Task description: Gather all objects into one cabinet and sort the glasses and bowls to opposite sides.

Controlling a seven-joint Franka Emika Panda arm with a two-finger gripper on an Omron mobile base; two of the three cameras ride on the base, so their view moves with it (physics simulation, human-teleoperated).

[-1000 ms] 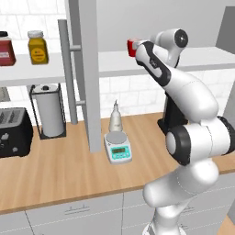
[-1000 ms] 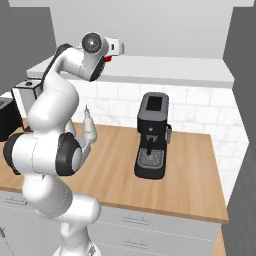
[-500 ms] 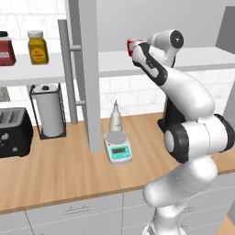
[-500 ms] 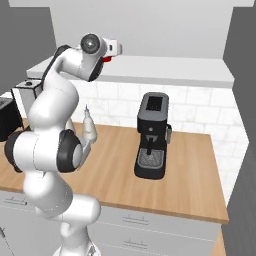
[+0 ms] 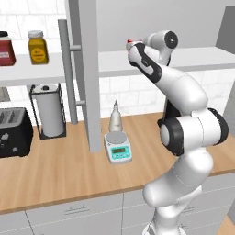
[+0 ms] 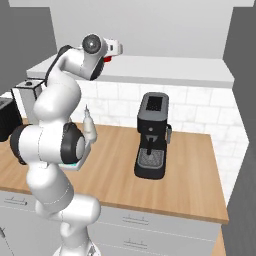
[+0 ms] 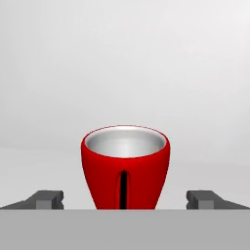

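- Because the task wants every object in one cabinet [image 5: 85, 69], the arm [image 5: 183, 96] is stretched high — up from the base to the white shelf [image 5: 197, 57] behind the open grey door, well above the counter [image 5: 59, 170].
- On that counter stand things that look to be no part of the job: a coffee machine [image 6: 152, 135] to the right, a toaster [image 5: 13, 133], a paper-towel roll [image 5: 48, 110], and a small scale [image 5: 118, 148] with a bottle [image 5: 114, 119] just behind it.
- Two jars [image 5: 37, 47] sit on the open shelf to the left, apart from the work.
- At shelf height the pincer [image 7: 125, 199] is spread wide and holds nothing; its two tips stand on either side of the red cup [image 7: 125, 166], neither touching it.
- That small red cup stands upright on the shelf, centred between the tips, with clear space around it in the hand view — a placement that suggests a grasp being lined up or a cup just set down; which one, I cannot tell.
- From the base views, a sliver of red [image 5: 133, 42] shows beside the wrist, so the cup sits toward the door side of the shelf.
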